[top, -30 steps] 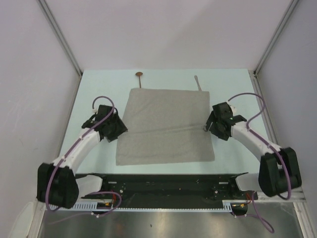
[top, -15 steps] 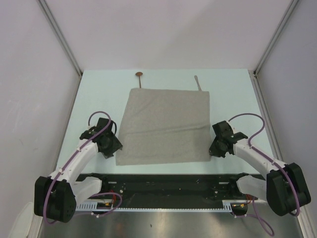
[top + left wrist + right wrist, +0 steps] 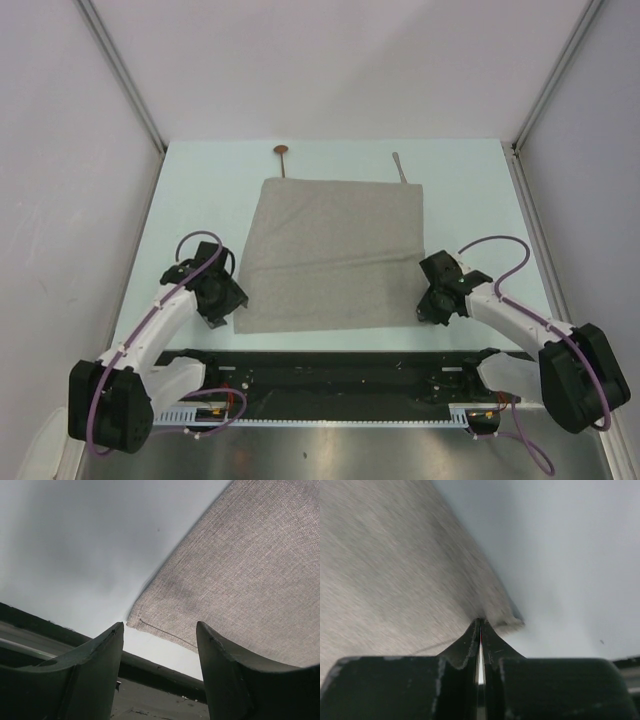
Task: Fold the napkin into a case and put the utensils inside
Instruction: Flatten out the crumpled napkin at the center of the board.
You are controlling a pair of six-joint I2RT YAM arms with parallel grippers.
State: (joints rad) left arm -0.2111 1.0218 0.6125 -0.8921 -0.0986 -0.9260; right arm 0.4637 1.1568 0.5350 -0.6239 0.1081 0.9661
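Your table is a pale surface between plain walls, and the napkin lies spread flat on its middle as a single layer, not yet folded, its near edge just short of the dark rail at the arm bases. The left arm reaches in from the near left and the right arm from the near right, each bent low toward a near corner of the cloth. Note for the left gripper: its fingers stand well apart and have hold of nothing, with the napkin's near-left corner lying flat on the table just beyond the tips, in the gap between them. Note for the right gripper: the jaws are pressed together to a hairline slit, tips right at the cloth's right edge by the near-right corner, where the fabric puckers up into the pinch. The spoon lies on the table at the napkin's far-left edge, handle end meeting the cloth. The knife lies likewise near the far-right corner; you cannot tell whether either tip goes under the fabric.
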